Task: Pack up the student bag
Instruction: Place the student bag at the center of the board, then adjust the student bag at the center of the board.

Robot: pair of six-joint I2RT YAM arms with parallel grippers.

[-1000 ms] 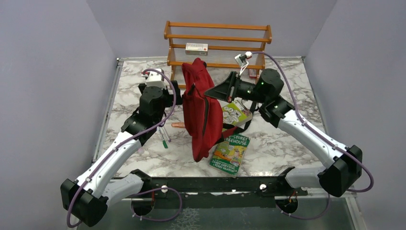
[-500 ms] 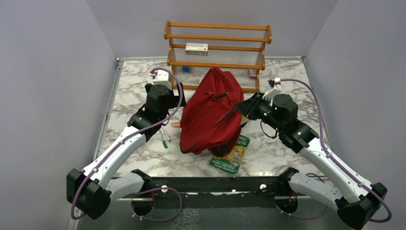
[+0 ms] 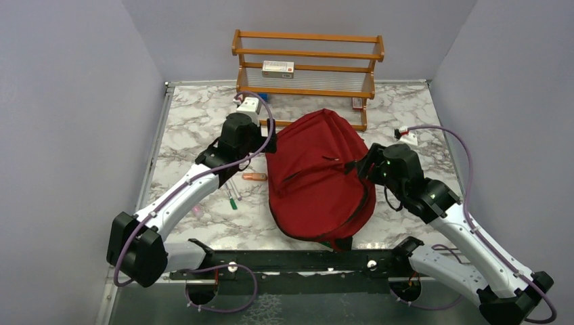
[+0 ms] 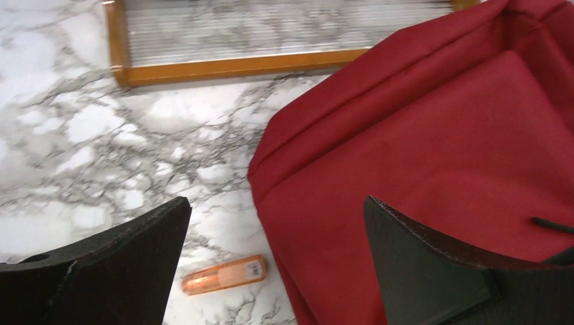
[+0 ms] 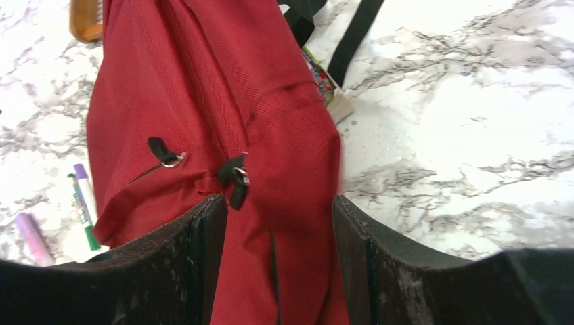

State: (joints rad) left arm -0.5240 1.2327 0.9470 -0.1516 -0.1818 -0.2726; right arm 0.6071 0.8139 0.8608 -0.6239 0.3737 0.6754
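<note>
1. Right jaws: partly open, astride a fold at the side of the student bag [image 3: 318, 179]. The right wrist view shows red fabric filling the gap between the two fingers [image 5: 196, 271]. It cannot be told whether the pads press on the fabric.
2. Two black zipper pulls [image 5: 233, 177] lie on the fabric just ahead of the right jaws.
3. The student bag lies flat on the tabletop [image 3: 237, 227], between the two sets of jaws. Its near edge is close to the arm bases.
4. A corner of a book [image 5: 325, 84] shows from under the bag, ahead and to the right of the right jaws, beside a black strap [image 5: 355, 34].
5. A green-capped marker [image 5: 84, 217] and a purple marker [image 5: 30, 237] lie on the tabletop left of the right jaws, beyond the bag.
6. Left jaws: fully wide, nothing between the fingers [image 4: 122, 271]. They hang over the bag's left edge.
7. An orange tube [image 4: 225, 274] lies on the tabletop below the left jaws, just beside the bag but apart from it.
8. A wooden rack [image 3: 308, 64] stands ahead of the left jaws, at the far edge. A small box [image 3: 278, 67] rests on its middle shelf.
</note>
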